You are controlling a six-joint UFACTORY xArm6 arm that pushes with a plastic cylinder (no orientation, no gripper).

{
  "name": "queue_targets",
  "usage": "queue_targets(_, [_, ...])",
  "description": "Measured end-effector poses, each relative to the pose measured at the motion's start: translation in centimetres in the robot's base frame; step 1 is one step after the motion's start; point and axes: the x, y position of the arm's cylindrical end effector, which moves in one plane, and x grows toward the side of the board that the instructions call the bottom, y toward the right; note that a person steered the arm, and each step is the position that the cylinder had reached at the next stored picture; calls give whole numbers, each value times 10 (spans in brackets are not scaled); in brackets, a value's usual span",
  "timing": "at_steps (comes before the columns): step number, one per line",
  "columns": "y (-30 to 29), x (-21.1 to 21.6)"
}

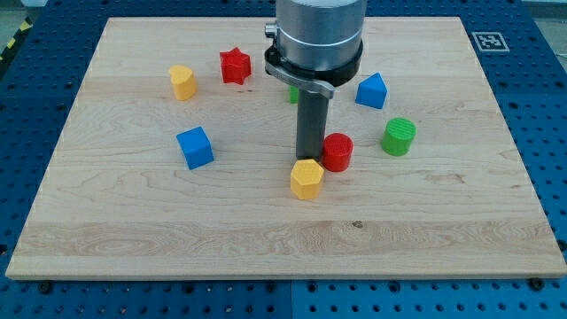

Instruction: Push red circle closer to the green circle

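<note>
The red circle (337, 151) stands on the wooden board, right of centre. The green circle (399, 136) stands apart from it, to its right and slightly higher in the view. My tip (307, 160) is down on the board right against the red circle's left side, just above a yellow hexagon (306, 179). The arm's grey body hides the board above the rod.
A blue block (372, 90) lies above the green circle. A blue cube (195, 147), a yellow block (182, 82) and a red star (235, 66) lie to the left. A green block (291, 92) peeks from behind the arm. The board (106, 221) edges meet a blue perforated table.
</note>
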Motion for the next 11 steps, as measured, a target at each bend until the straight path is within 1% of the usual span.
queue_targets(4, [5,-13])
queue_targets(5, [13,-9])
queue_targets(6, [33,10])
queue_targets(7, [45,10])
queue_targets(8, [46,-6])
queue_targets(9, [55,-10])
queue_targets(11, [94,24])
